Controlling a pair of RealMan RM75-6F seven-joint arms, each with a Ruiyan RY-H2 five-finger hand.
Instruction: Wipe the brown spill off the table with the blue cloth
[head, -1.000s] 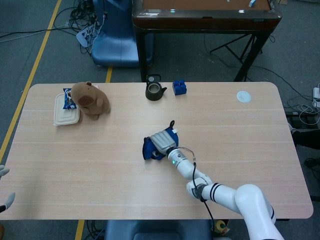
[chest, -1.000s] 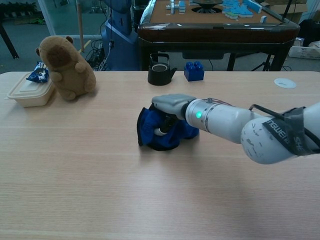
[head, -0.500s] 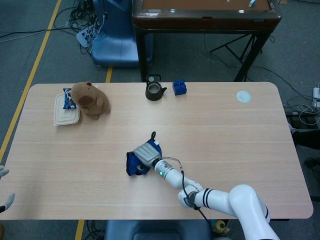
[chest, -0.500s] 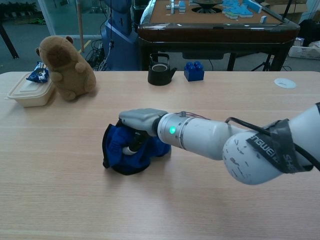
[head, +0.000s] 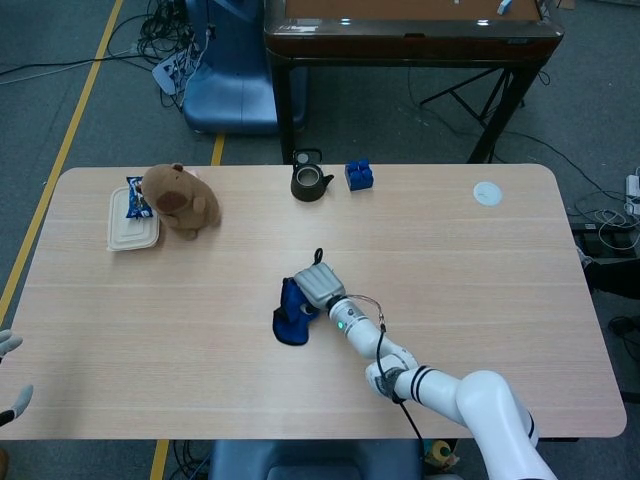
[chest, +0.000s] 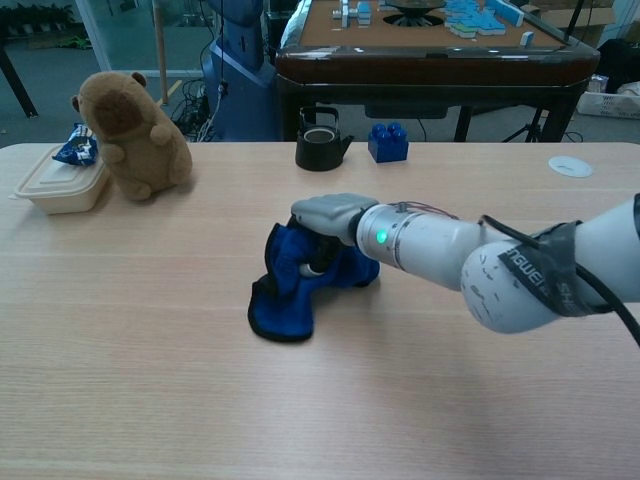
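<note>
I'm mid-wipe, my right hand (chest: 322, 222) pressing down on and gripping the bunched blue cloth (chest: 290, 288) at mid-table (head: 480, 290), no brown spill visible, so next I'd sweep onward under even pressure.

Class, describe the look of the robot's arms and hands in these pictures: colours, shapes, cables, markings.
The right hand has a flat grey back and dark fingers. Behind it a rounded silver-white wrist carries a small green light, thin wires and a black cable. The right arm is glossy white with a grey band bearing lettering. The left hand shows only pale grey fingertips at the frame edge.
</note>
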